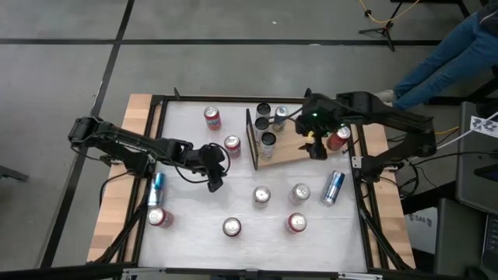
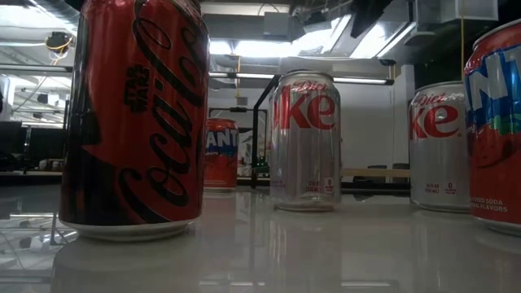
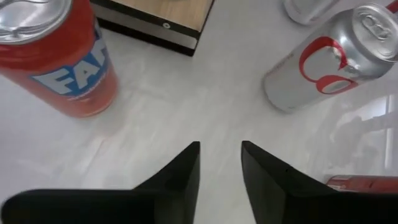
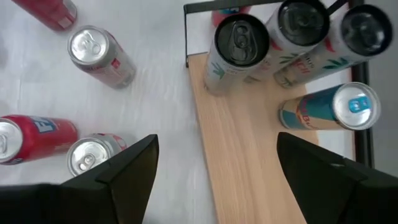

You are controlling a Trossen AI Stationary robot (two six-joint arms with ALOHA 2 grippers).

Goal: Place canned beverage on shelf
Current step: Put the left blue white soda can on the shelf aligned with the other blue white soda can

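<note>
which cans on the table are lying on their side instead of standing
Two blue cans lie flat: one at the table's left edge, below the left arm, and one near the right edge, below the shelf. The red and silver cans stand upright.

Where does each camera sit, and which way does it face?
High: overhead, straight down on table, both arms, shelf.
Low: table height, level across cans; part of the right arm shows at the top.
Left wrist: past the left gripper, slightly open and empty, at red can and silver can.
Right wrist: above shelf, right gripper open, empty.
Shared: shelf cans in high and right wrist views.
</note>
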